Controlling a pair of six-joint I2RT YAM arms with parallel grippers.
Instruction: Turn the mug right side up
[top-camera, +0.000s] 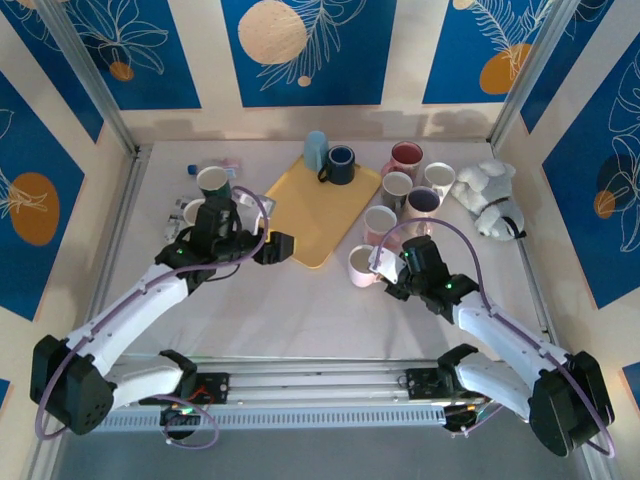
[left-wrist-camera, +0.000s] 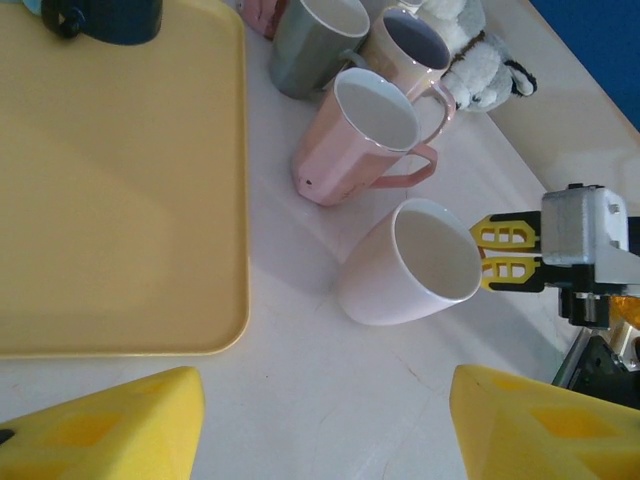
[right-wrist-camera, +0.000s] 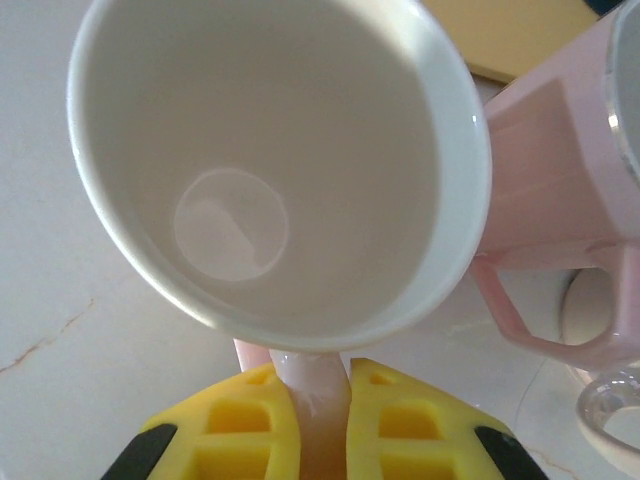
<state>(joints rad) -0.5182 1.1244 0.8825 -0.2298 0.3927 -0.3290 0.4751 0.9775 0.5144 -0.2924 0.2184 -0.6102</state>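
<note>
Pale pink mug (top-camera: 360, 265) sits near the middle of the tabletop (top-camera: 300, 320), just right of the near corner of the yellow tray (top-camera: 310, 215). It is upright, with the white inside showing and the mouth facing up.

Right claw (top-camera: 385, 265) is at the mug's handle side. In the right wrist view its yellow fingers (right-wrist-camera: 230, 430) are pinched nearly together on the mug's handle, which runs down between them, and the rim is directly above the fingertips. The left wrist view shows the same claw (left-wrist-camera: 505, 253) meeting the mug (left-wrist-camera: 410, 265) from the right.

Left claw (top-camera: 278, 247) hangs over the tray's near left edge with its jaws spread wide and nothing between them. Both of its yellow fingers (left-wrist-camera: 100, 430) frame the bottom of the left wrist view, well apart from the mug.

A pink mug with a handle (left-wrist-camera: 355, 135) stands just beyond the pale pink mug, toward the far edge. Further back is a grey mug (left-wrist-camera: 310, 45), and a plush toy (top-camera: 490, 195) lies by the right edge. A navy mug (top-camera: 340, 165) stands on the tray's far corner. A green mug (top-camera: 213, 182) stands toward the left edge.
</note>
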